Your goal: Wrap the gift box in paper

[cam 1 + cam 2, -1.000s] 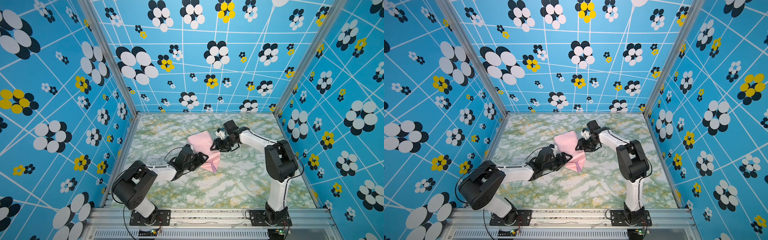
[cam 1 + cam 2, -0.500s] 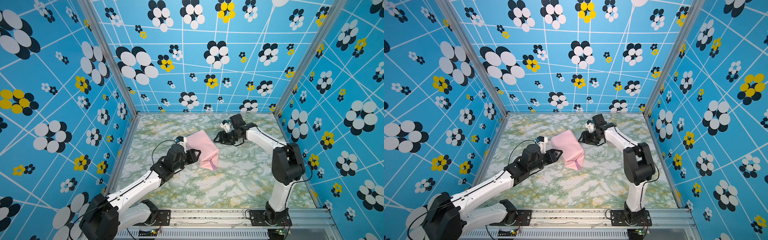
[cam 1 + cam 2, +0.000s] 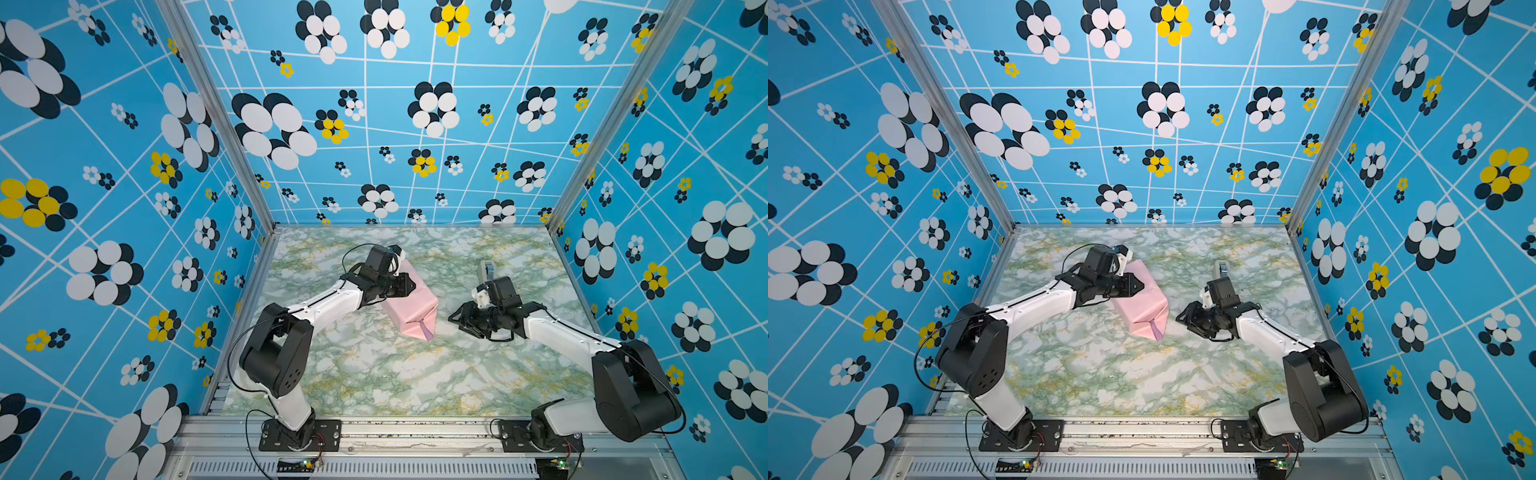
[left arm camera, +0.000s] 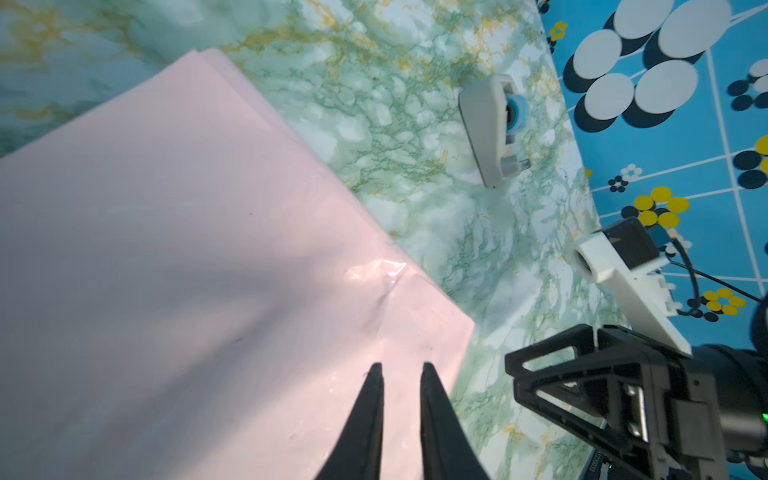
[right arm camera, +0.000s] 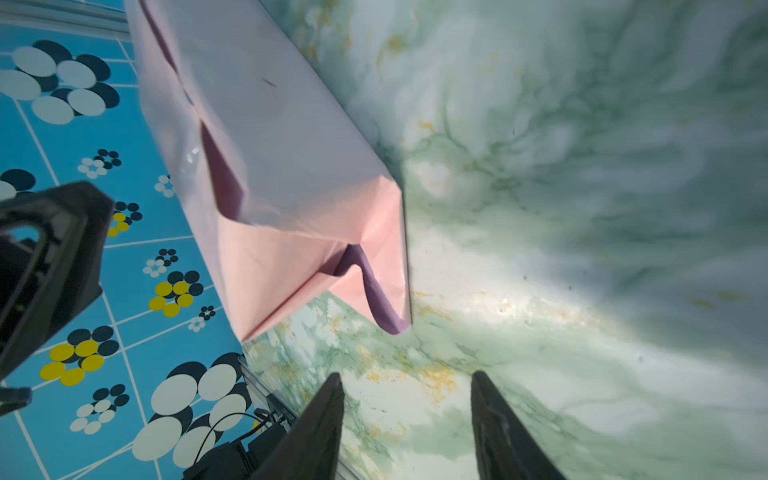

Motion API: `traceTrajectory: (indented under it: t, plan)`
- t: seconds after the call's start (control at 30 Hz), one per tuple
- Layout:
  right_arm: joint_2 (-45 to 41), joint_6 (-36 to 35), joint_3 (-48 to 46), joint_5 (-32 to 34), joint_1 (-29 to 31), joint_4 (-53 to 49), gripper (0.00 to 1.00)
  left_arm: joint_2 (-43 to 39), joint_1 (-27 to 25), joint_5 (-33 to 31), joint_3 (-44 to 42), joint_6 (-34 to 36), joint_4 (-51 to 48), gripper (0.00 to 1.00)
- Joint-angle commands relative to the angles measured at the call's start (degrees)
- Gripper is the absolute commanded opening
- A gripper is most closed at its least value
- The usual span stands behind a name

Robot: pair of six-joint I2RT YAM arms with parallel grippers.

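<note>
Blue walls (image 3: 124,166) with flower prints close in the green marbled table (image 3: 374,374) on three sides. Near the middle of this table you have the paper (image 3: 415,309), folded with its pale pink face outward into a long block shape that lies flat. The gift box itself you cannot see; the paper covers it completely. At the near end of the parcel the folds are loose, and a lilac flap (image 3: 426,328) hangs out down to the table.

Your left gripper (image 3: 409,286) is over the far half of the parcel's top. In the left wrist view its jaws are drawn nearly together, with only a slim gap, and nothing sits in that gap; whether the tips touch the paper, I cannot tell. A glossy patch (image 4: 374,268) shines on the paper edge just ahead of them.

Your right gripper (image 3: 455,322) stays to the right of the parcel, near its loose end but apart from it. Its jaws are about half open and hold nothing. Behind this arm, a white-grey tape dispenser (image 3: 485,270) stands on the table.
</note>
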Motion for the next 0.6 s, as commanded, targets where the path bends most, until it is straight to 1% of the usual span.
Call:
traceTrajectory:
  t: [0.0, 0.17, 0.27, 0.47, 0.57]
  plan:
    - [-0.84, 9.07, -2.2, 0.79, 2.46, 7.32, 0.51, 2.32, 1.51, 3.7, -1.44, -0.01, 1.39, 0.2]
    - [2.51, 16.87, -4.56, 2.57, 6.7, 11.77, 0.54, 3.26, 1.9, 4.46, -5.75, -2.72, 5.84, 0.2]
    - [5.15, 19.97, -4.56, 4.11, 8.21, 13.78, 0.55, 3.53, 1.9, 4.73, -7.51, -3.34, 7.11, 0.2]
    - [9.88, 20.9, -3.72, 6.34, 8.6, 15.85, 0.54, 3.84, 2.25, 5.01, -8.77, -4.13, 9.1, 0.2]
    - [12.19, 21.06, -3.6, 6.17, 8.83, 18.14, 0.53, 4.05, 2.46, 5.09, -8.96, -4.49, 9.93, 0.2]
